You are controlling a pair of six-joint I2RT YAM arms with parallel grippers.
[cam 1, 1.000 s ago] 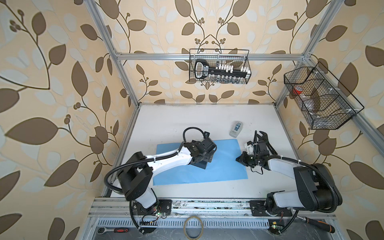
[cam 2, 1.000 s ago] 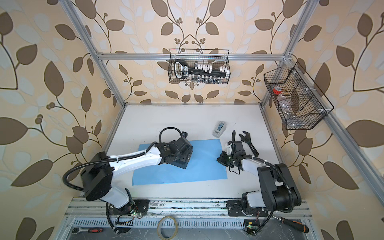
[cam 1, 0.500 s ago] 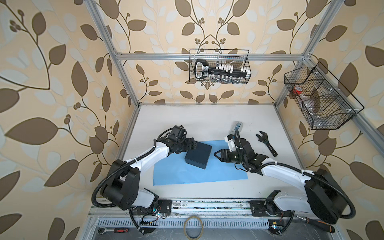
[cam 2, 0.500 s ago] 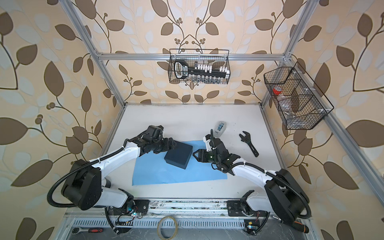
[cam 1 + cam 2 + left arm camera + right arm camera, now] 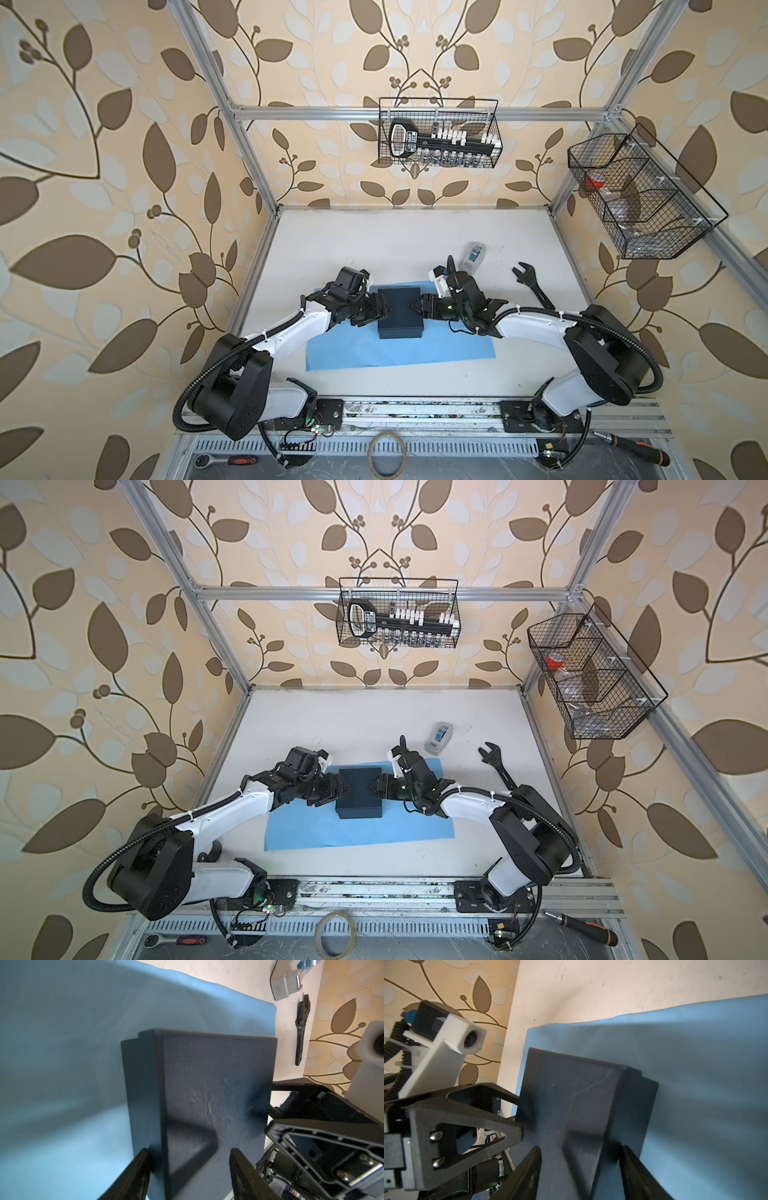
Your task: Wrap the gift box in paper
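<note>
The gift box [image 5: 400, 308] lies flat, lid up, on the far half of the paper [image 5: 395, 353]. In both top views it sits midway along the sheet's length, with its far side about level with the sheet's far edge. The box is nearly square, so no long axis stands out, and its sides run parallel to the paper's edges. The paper lies flat, sky-blue face up, on the white counter [image 5: 374, 245], with its long axis running left to right.

The left hand [image 5: 386, 311] extends in from the left and the right hand [image 5: 415, 308] from the right. Their tips face each other over the box's left and right edges. In each wrist view the two fingers [image 5: 135, 1174] stand moderately apart over the box's end and clamp nothing. Whether they touch the lid cannot be told.

A clear tape dispenser [image 5: 473, 255] and a black adjustable wrench [image 5: 534, 286] lie on the counter to the far right of the paper.
</note>
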